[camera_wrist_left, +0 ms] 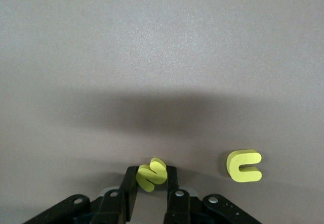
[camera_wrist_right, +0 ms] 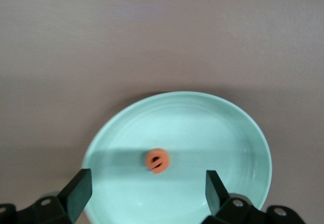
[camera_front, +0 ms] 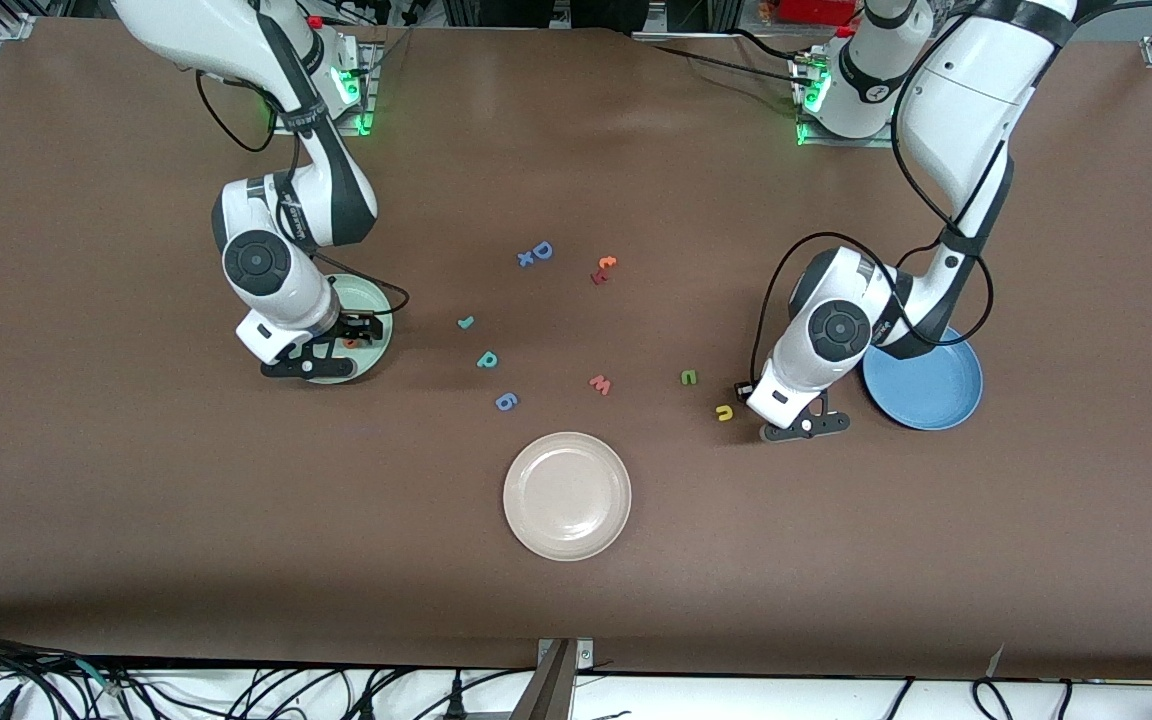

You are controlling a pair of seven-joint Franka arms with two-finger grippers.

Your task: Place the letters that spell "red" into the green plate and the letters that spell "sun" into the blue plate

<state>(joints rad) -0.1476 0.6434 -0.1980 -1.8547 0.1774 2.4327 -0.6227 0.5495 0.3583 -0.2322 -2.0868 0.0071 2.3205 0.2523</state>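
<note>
My left gripper [camera_wrist_left: 152, 177] is shut on the yellow s [camera_wrist_left: 152, 174], low at the table beside the yellow u [camera_wrist_left: 244, 165]. In the front view this gripper [camera_front: 748, 392] sits between the u [camera_front: 725, 412] and the blue plate [camera_front: 923, 385], with the dark green n [camera_front: 688, 377] close by. My right gripper [camera_wrist_right: 147, 183] is open above the green plate [camera_wrist_right: 202, 118], where the orange e [camera_wrist_right: 158, 160] lies loose. The teal r [camera_front: 466, 322] and teal d [camera_front: 487, 359] lie mid-table, between the green plate [camera_front: 376, 300] and the n.
A cream plate [camera_front: 567, 495] lies nearest the front camera. A blue g [camera_front: 506, 402] and a pinkish w [camera_front: 600, 384] lie near the d. A blue D [camera_front: 542, 250] and a red-orange pair of letters [camera_front: 603, 268] lie toward the bases.
</note>
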